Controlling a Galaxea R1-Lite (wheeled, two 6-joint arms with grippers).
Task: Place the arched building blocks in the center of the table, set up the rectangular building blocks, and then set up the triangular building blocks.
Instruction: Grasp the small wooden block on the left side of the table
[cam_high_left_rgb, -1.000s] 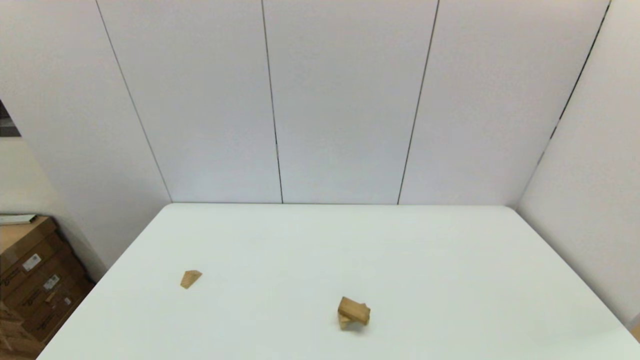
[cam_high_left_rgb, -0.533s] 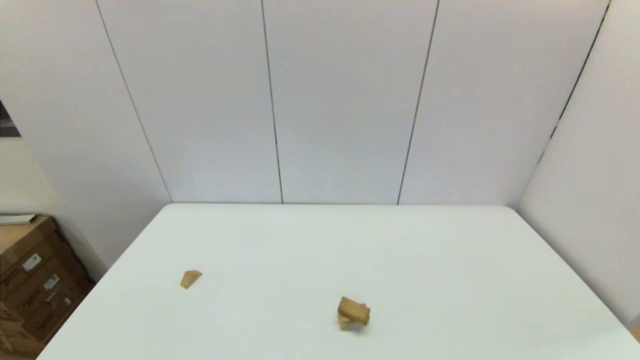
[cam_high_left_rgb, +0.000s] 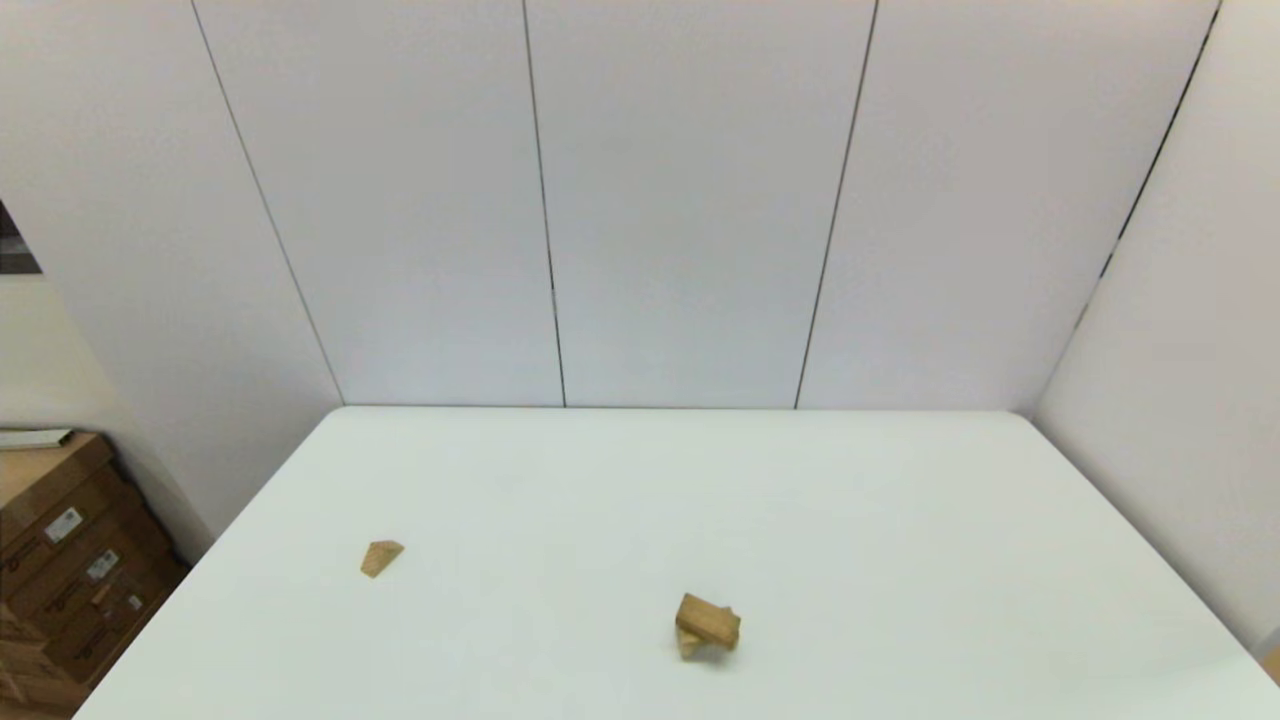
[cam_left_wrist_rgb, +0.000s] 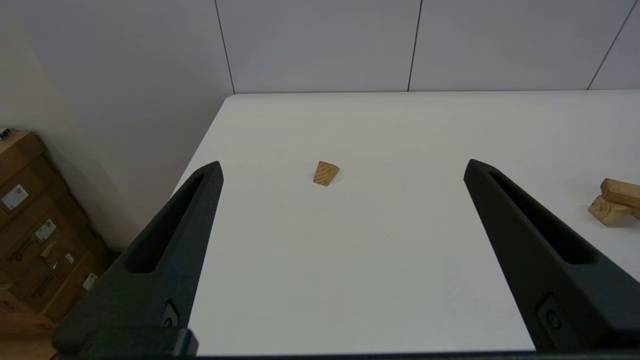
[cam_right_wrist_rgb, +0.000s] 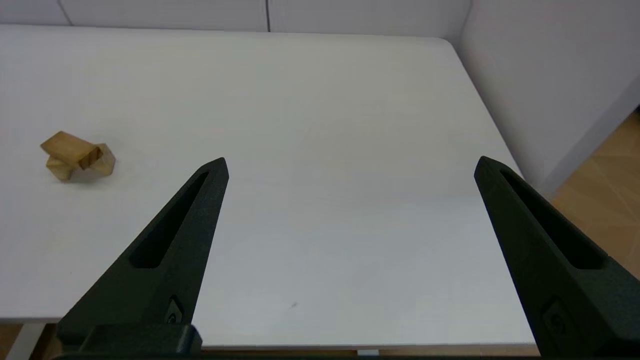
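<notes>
- White wall panels back the large white smooth-topped table (cam_high_left_rgb: 900, 560), and brown cardboard boxes (cam_high_left_rgb: 70, 560) are stacked on the floor off its left edge; what they hold cannot be told, and no container stands on the table itself.
- Left gripper (cam_left_wrist_rgb: 342, 167) hangs over the near left edge, its two black fingers spread wide and empty. I judge it parked, though it looks straight toward the wedge.
- On the left of the table lies the small light-wood triangular wedge (cam_high_left_rgb: 381, 557), alone and well apart from the other blocks, so the last step is not yet done.
- Near the middle, slightly right and toward the near edge, the plain light-brown wooden oblong brick (cam_high_left_rgb: 710, 620) rests tilted across the light-wood arched block (cam_high_left_rgb: 689, 645), touching it. The arch seems to lie on its side beneath, mostly hidden.
- That pile looks loose rather than built: the brick must likely come off before the arch can be centred.
- Right gripper (cam_right_wrist_rgb: 350, 165) hangs over the near right edge, fingers wide apart, holding nothing.
</notes>
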